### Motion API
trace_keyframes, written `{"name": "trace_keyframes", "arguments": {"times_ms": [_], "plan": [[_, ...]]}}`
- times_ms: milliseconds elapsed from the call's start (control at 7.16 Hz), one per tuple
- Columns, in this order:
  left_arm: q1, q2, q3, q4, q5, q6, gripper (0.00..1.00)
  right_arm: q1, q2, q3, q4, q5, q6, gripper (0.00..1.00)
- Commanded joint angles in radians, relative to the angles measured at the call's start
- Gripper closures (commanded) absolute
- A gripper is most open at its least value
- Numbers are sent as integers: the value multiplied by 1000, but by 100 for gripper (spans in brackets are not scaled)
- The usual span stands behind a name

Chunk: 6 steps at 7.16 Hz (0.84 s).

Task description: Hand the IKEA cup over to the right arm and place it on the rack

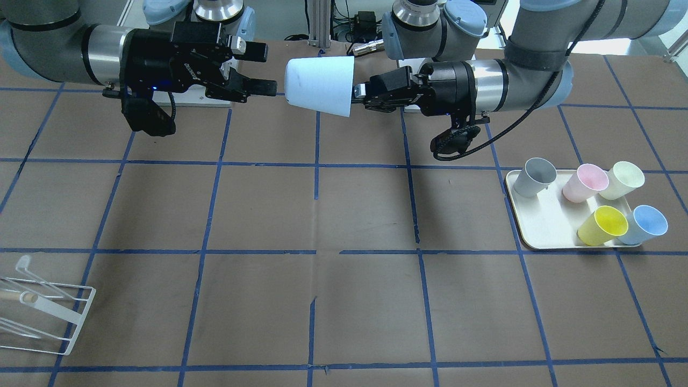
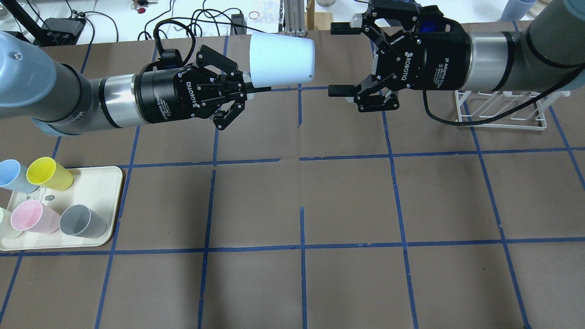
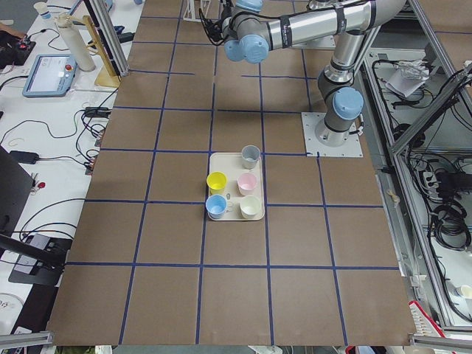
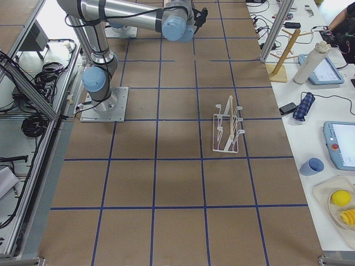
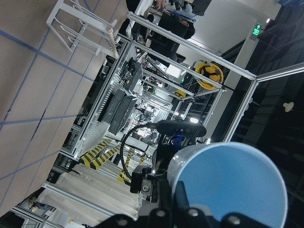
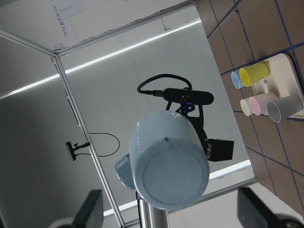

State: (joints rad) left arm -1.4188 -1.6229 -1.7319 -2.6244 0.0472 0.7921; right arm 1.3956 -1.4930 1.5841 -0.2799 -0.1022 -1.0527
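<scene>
The pale-blue IKEA cup (image 1: 320, 85) hangs sideways in the air over the table's far side. It also shows in the overhead view (image 2: 283, 61). My left gripper (image 2: 253, 87) is shut on the cup's rim, one finger inside the mouth (image 5: 232, 190). The cup's base (image 6: 168, 166) points at my right gripper (image 2: 336, 59). That gripper is open wide and empty, its fingertips a small gap short of the base and level with it (image 1: 267, 69). The white wire rack (image 2: 502, 112) stands on the table behind the right wrist, near the table's end (image 1: 43, 306).
A cream tray (image 1: 537, 231) on the robot's left holds a grey cup (image 1: 533, 177), a pink cup (image 1: 584, 183), a pale cream cup (image 1: 623, 180), a yellow cup (image 1: 602, 226) and a second blue cup (image 1: 645, 224). Brown paper with blue tape lines covers the table (image 2: 301, 205).
</scene>
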Motion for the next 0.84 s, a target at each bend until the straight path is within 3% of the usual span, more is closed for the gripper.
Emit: {"name": "trace_keyframes", "arguments": {"times_ms": [0, 699], "plan": [[-2, 5, 2, -2, -1, -1, 100, 6, -6, 2, 1, -1, -4, 0], [-2, 5, 2, 0, 0, -1, 100, 49, 4, 2, -5, 42, -4, 0]]}}
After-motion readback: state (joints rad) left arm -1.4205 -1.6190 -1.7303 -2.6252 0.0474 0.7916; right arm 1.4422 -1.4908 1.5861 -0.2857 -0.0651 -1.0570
